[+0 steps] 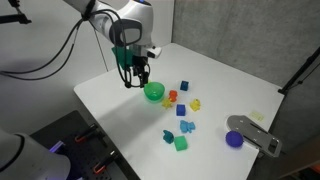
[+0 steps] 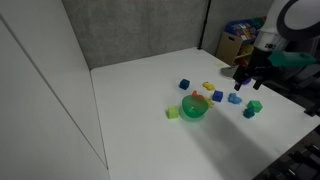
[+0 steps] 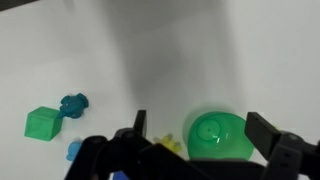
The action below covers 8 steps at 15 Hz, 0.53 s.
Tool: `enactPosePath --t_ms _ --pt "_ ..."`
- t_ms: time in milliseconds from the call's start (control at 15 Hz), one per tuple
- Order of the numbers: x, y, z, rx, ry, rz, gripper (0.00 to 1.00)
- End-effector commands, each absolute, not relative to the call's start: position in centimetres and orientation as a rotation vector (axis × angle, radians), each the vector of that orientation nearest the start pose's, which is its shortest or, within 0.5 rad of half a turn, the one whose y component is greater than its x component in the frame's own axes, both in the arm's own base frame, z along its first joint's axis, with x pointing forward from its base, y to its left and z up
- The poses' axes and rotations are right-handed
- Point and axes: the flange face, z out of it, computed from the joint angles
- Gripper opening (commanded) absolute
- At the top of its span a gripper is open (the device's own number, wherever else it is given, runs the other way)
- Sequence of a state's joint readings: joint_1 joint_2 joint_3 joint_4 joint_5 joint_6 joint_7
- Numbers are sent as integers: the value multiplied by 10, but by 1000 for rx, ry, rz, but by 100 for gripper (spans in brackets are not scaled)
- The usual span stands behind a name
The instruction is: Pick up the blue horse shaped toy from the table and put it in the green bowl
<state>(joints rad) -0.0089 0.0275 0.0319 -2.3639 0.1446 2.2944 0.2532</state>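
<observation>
Here the blue horse shaped toy [image 3: 73,104] lies on the white desk [image 1: 115,115]. It is a small, slightly teal blue figure with a lumpy, rounded outline. It sits just beside one corner of a green cube [image 3: 42,122] of much the same size, and whether the two touch I cannot tell. It is well apart from the green bowl [image 3: 218,135], a round, bright green plastic dish. In the wrist view the jaws stand wide, one dark finger to each side of the bowl, with nothing held between them.

Other pieces lie around. A yellow piece [image 3: 165,146] sits just beside the bowl's rim, and a lighter blue piece [image 3: 75,150] lies near the cube, partly hidden by the dark wrist hardware. In an exterior view blockier blue pieces [image 1: 188,126] lie between the toy [image 1: 168,134] and the bowl [image 1: 153,92], and a red piece [image 1: 170,97] sits close to the rim. A dark-blue ball [image 1: 234,139] and a grey flat object [image 1: 255,135] lie off to one side.

Only the wrist view shows the toy's outline; in that exterior view it is a blue speck by the cube. That view also shows the jaws hanging above the desk at the bowl's edge. In an exterior view the bowl [image 2: 194,108] is plain, but the toy is only a small shape by the cube.
</observation>
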Motion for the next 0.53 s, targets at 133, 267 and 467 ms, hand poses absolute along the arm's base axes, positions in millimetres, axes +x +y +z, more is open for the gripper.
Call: enactPosePath --t_ms 133,267,467 --pt "517 -37 258 -3013 673 275 100" --pt "517 -54 239 -3012 723 292 100" --pt "510 -79 209 -2992 827 271 100"
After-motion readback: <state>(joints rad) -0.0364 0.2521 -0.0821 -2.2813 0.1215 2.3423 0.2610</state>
